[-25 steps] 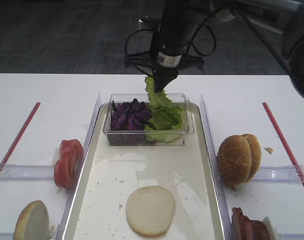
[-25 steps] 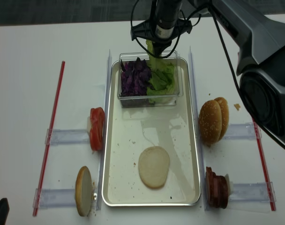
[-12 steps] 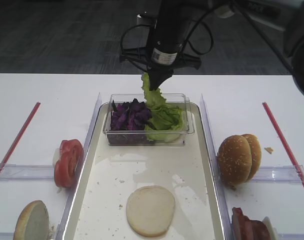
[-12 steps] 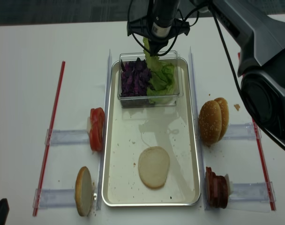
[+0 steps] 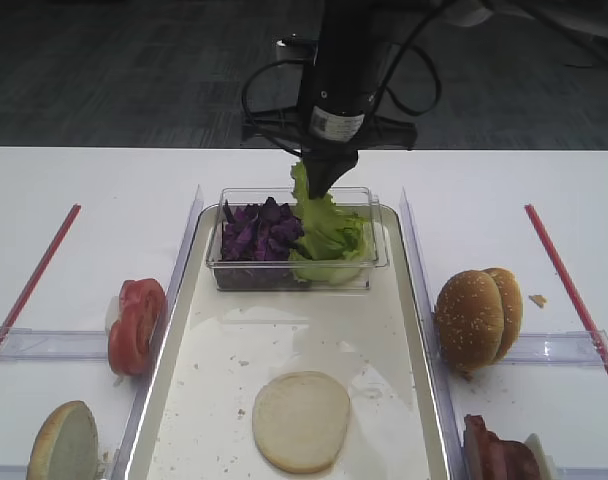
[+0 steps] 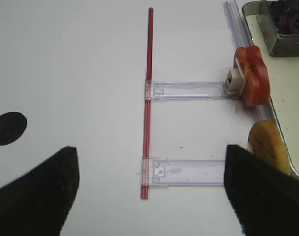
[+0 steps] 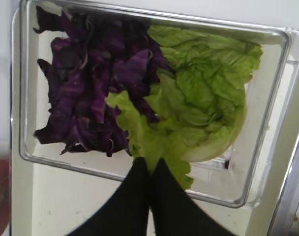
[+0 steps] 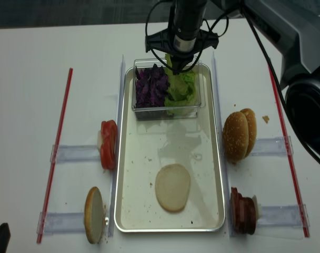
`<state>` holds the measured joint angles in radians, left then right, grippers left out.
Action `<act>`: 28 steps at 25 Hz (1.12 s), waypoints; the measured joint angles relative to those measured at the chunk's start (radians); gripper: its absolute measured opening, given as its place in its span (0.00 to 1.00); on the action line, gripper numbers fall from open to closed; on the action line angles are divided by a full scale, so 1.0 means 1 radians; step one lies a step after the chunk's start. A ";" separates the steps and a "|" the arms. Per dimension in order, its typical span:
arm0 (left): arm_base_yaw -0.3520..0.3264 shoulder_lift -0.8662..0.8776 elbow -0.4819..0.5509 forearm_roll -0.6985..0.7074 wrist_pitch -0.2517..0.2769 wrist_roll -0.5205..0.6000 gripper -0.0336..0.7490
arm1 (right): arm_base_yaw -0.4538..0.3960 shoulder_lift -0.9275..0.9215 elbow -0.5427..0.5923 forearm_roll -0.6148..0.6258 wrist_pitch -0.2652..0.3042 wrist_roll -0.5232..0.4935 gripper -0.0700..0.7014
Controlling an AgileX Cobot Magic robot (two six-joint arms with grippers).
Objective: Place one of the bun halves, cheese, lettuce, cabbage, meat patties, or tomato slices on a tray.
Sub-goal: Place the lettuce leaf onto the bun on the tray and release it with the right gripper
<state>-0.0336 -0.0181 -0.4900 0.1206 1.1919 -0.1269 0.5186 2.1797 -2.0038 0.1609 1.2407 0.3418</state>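
My right gripper point(image 5: 320, 184) hangs over the clear box point(image 5: 376, 262) at the far end of the metal tray point(image 5: 284, 325). It is shut on a lettuce leaf point(image 7: 135, 129), whose stem end is pinched between the black fingertips point(image 7: 162, 179). The leaf dangles above the lettuce point(image 5: 332, 240) and purple cabbage point(image 5: 256, 230) in the box. A bun half point(image 5: 300, 420) lies cut side up on the tray's near part. My left gripper point(image 6: 149, 196) is open over bare table left of the tray, with nothing between its fingers.
Left of the tray stand tomato slices point(image 5: 136, 325) and a bun half point(image 5: 64, 440) on clear holders point(image 6: 189, 90). Right of it stand sesame bun tops point(image 5: 476, 315) and meat patties point(image 5: 499, 460). Red strips point(image 5: 34, 280) run along both outer sides.
The right gripper, still holding the lettuce leaf, swung slightly left, then came back right and nearer, higher over the box. The left arm has not moved.
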 joint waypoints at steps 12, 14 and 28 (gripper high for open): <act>0.000 0.000 0.000 0.000 0.000 0.000 0.75 | 0.122 -0.125 0.165 -0.020 -0.003 0.094 0.15; 0.000 0.000 0.000 0.002 0.000 0.000 0.75 | 0.148 -0.151 0.200 -0.024 -0.004 0.119 0.15; 0.000 0.000 0.000 0.002 0.000 0.000 0.75 | 0.298 -0.338 0.488 -0.046 -0.012 0.255 0.15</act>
<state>-0.0336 -0.0181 -0.4900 0.1223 1.1919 -0.1269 0.8169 1.8416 -1.5162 0.1151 1.2285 0.5972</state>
